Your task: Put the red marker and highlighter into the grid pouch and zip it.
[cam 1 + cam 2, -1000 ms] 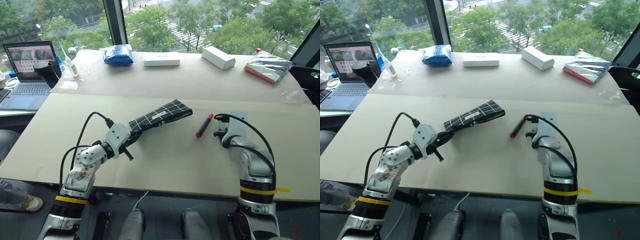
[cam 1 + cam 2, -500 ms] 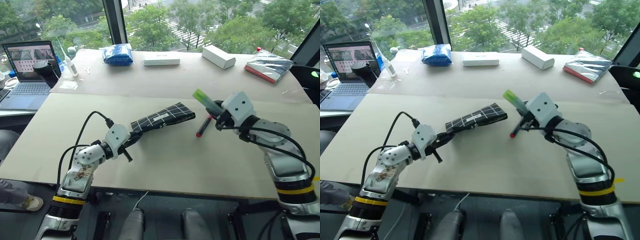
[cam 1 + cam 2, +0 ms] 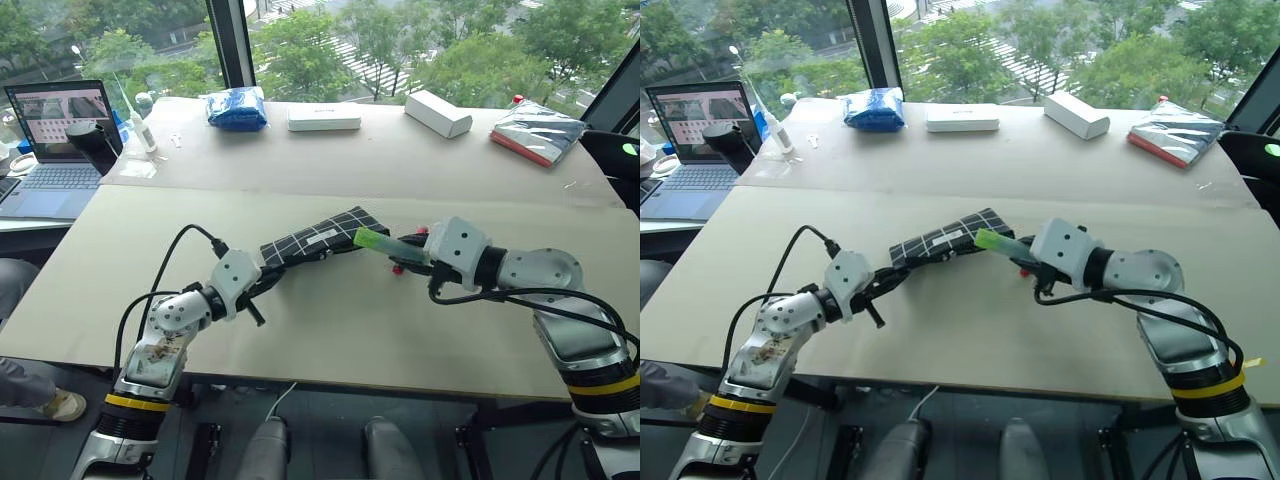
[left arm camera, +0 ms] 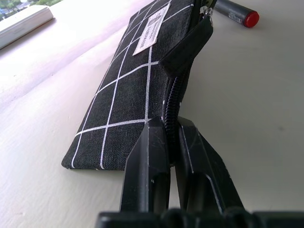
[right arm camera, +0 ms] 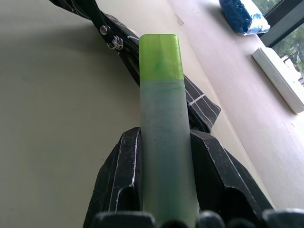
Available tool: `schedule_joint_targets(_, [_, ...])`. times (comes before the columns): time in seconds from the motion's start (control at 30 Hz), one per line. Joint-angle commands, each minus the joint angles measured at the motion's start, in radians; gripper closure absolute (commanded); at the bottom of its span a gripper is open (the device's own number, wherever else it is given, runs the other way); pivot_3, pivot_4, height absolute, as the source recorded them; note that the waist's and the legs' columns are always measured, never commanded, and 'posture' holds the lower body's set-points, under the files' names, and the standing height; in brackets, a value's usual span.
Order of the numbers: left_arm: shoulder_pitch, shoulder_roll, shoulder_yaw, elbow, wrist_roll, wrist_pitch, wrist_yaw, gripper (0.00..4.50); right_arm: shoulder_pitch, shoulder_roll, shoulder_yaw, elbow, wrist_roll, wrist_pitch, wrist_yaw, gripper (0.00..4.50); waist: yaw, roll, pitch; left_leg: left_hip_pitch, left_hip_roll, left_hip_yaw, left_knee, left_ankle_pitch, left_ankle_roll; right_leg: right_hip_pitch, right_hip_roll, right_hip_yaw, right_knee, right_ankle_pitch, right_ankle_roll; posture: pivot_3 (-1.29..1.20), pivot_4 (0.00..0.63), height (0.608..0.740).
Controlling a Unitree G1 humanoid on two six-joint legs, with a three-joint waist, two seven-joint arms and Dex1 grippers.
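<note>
The grid pouch (image 3: 318,237) lies slanted on the table, black with white lines. My left gripper (image 4: 172,124) is shut on its near zipper edge. My right gripper (image 3: 412,250) is shut on the highlighter (image 3: 375,242), which it holds nearly level. The highlighter's bright green end (image 5: 160,54) points at the pouch's far end by the zipper pull (image 5: 113,42). I cannot tell whether they touch. The red marker (image 4: 236,10) lies on the table just right of the pouch. My right gripper hides most of it, and only its red ends peek out above and below.
Along the back of the table are a blue bundle (image 3: 237,108), two white boxes (image 3: 324,119) (image 3: 437,113) and a red-edged packet (image 3: 535,130). A laptop (image 3: 55,140) sits at the far left. The table's front edge (image 3: 330,375) runs close under both arms.
My right gripper lifted the highlighter off the table, then rolled and swung left, bringing it level with its green end at the pouch. The left gripper and pouch stayed put.
</note>
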Motion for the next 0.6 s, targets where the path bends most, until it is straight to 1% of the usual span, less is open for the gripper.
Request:
schedule_joint_targets(0.03, [-0.007,-0.002,0.0,-0.033,-0.009,-0.009,0.002,4.5,0.015,-0.019,-0.031,-0.038,0.027,0.003,0.029,3.45,0.0,0.0,0.0,0.0,0.0,0.0,0.0,0.0,0.0,0.0,0.0,0.0,0.0,0.0,0.0,0.0,0.15,0.74])
schedule_joint_targets(0.17, [-0.008,-0.006,0.0,-0.03,-0.007,-0.011,0.002,4.5,0.008,-0.022,-0.034,-0.003,-0.006,0.001,0.008,3.45,0.0,0.0,0.0,0.0,0.0,0.0,0.0,0.0,0.0,0.0,0.0,0.0,0.0,0.0,0.0,0.0,0.15,0.74])
schedule_joint_targets(0.47, [-0.002,-0.015,-0.008,-0.039,-0.002,-0.013,0.004,4.5,-0.033,-0.013,0.009,0.098,-0.113,-0.034,-0.024,3.45,0.0,0.0,0.0,0.0,0.0,0.0,0.0,0.0,0.0,0.0,0.0,0.0,0.0,0.0,0.0,0.0,0.15,0.74])
schedule_joint_targets(0.6, [0.001,-0.016,-0.015,-0.045,0.0,-0.015,0.003,4.5,-0.056,0.002,0.02,0.125,-0.129,-0.038,-0.026,3.45,-0.001,0.0,0.0,0.0,0.0,0.0,0.0,0.0,0.0,0.0,0.0,0.0,0.0,0.0,0.0,0.0,0.15,0.74])
